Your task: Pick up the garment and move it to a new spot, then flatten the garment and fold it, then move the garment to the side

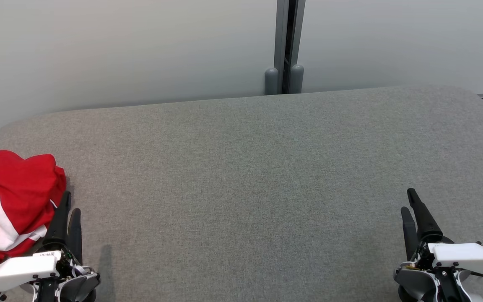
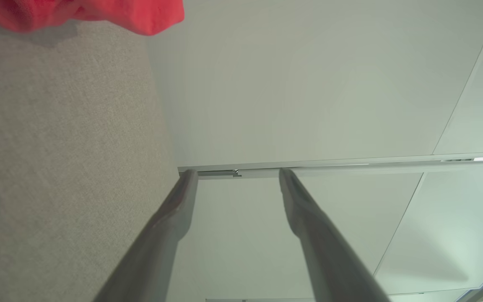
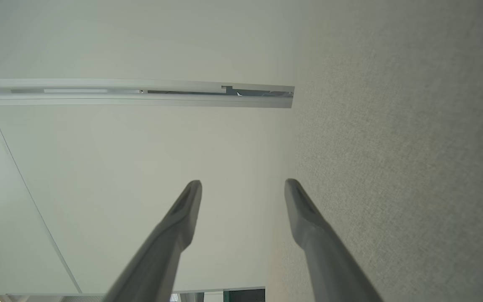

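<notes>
Garment [image 1: 11, 201] bunched at left edge of surface [image 1: 245, 188], unfolded | I hold left hand [image 1: 71, 205] released just beside it, likely to grab | right hand [image 1: 408, 200] released, well apart, idle

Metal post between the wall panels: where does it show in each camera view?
Head view: metal post upright, top, right of centre.
Left wrist view: sideways, mid-height, centre to right edge.
Right wrist view: sideways, upper left.
Shared landmark: grey table, whose edge it meets.
</notes>
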Tool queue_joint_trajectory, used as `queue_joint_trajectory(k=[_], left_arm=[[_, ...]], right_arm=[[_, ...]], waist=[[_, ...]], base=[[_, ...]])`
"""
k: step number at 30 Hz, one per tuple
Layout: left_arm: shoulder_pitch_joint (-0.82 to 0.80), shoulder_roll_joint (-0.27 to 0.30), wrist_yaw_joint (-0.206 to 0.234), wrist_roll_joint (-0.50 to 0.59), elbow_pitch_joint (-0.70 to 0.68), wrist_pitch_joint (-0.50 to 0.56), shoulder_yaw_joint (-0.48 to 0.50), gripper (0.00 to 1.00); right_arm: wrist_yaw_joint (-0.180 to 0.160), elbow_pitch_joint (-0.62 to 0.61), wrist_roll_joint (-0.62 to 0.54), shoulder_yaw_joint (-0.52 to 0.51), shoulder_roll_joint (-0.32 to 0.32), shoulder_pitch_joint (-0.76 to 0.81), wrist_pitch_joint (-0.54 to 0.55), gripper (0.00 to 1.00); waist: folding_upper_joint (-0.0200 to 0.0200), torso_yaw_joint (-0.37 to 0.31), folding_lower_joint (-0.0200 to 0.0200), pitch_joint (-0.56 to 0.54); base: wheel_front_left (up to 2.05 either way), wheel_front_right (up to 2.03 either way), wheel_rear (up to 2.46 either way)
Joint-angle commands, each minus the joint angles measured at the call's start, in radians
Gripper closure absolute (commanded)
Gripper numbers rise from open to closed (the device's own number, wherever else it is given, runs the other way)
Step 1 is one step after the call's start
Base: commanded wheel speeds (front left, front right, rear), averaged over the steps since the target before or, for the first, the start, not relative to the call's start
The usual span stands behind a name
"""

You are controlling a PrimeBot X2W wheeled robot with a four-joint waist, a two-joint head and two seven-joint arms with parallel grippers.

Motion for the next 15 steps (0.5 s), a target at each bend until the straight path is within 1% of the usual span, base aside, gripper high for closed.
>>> queue_joint_trajectory(k=[1, 4, 7, 8, 15], left_arm=[[-0.042, 0.014, -0.003, 0.007, -0.025, -0.01, -0.009, 0.0], [-0.048, 0.014, -0.003, 0.022, -0.038, -0.03, -0.021, 0.0], [-0.054, 0.015, -0.003, 0.061, -0.054, -0.05, -0.028, 0.0], [-0.058, 0.016, -0.003, 0.098, -0.068, -0.062, -0.034, 0.0], [-0.068, 0.02, -0.004, 0.271, -0.12, -0.103, -0.059, 0.0]], right_arm=[[0.001, -0.022, -0.012, 0.001, -0.012, -0.03, -0.009, 0.0], [0.001, -0.029, -0.037, 0.005, -0.021, -0.033, -0.02, 0.0], [0.001, -0.038, -0.079, 0.008, -0.033, -0.039, -0.031, 0.0], [0.001, -0.046, -0.12, 0.007, -0.041, -0.044, -0.037, 0.0], [0.001, -0.1, -0.302, 0.0, -0.052, -0.053, -0.057, 0.0]], waist=[[0.0, 0.0, 0.0, 0.0], [0.0, 0.0, 0.0, 0.0], [0.0, 0.001, 0.0, 0.0], [0.0, 0.001, 0.0, 0.0], [0.0, 0.0, 0.0, 0.0]], base=[[0.0, 0.0, 0.0], [0.0, 0.0, 0.0], [0.0, 0.0, 0.0], [0.0, 0.0, 0.0], [0.0, 0.0, 0.0]])
